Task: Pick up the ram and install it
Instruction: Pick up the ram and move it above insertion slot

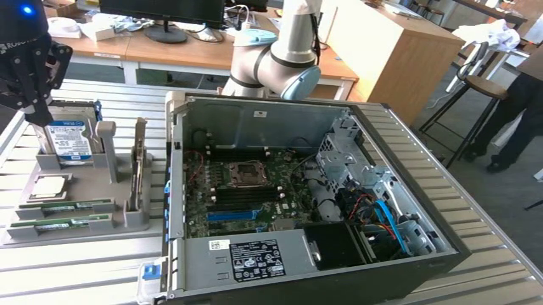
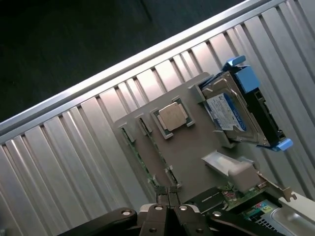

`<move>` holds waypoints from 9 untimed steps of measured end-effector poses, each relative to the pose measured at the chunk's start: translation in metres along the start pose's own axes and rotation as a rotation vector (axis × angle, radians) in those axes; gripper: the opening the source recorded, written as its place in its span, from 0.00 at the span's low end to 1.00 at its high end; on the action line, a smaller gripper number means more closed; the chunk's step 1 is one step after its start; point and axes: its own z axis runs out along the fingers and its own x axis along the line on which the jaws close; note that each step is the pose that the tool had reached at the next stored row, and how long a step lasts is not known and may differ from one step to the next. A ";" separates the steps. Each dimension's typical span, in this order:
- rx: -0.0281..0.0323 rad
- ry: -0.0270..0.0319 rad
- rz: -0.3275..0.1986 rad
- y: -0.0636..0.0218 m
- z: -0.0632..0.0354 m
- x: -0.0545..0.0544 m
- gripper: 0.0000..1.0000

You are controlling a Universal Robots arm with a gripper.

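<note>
Hanging over the grey holder tray [image 1: 85, 238] at the exterior view's left, the gripper [image 1: 39, 118] is cut off by the frame edge, and its fingers are pressed together on nothing. One ram stick [image 1: 66, 207] and a second ram stick [image 1: 63, 223] sit in the tray's long slots, apart from the gripper and outside the open computer case [image 1: 254, 121]. From the wrist view both sticks show only as thin edges, their labels unreadable, and the gripper's height above them cannot be told.

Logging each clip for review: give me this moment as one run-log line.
tool: shut, empty, above the tray | ram: two sticks lying in tray slots | case: open, motherboard exposed
</note>
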 end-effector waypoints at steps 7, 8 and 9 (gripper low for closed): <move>-0.0023 0.0032 -0.098 0.0000 0.0006 0.000 0.10; -0.0027 0.0037 -0.112 0.0001 0.0007 0.000 0.10; -0.0030 0.0041 -0.125 0.0000 0.0007 0.000 0.10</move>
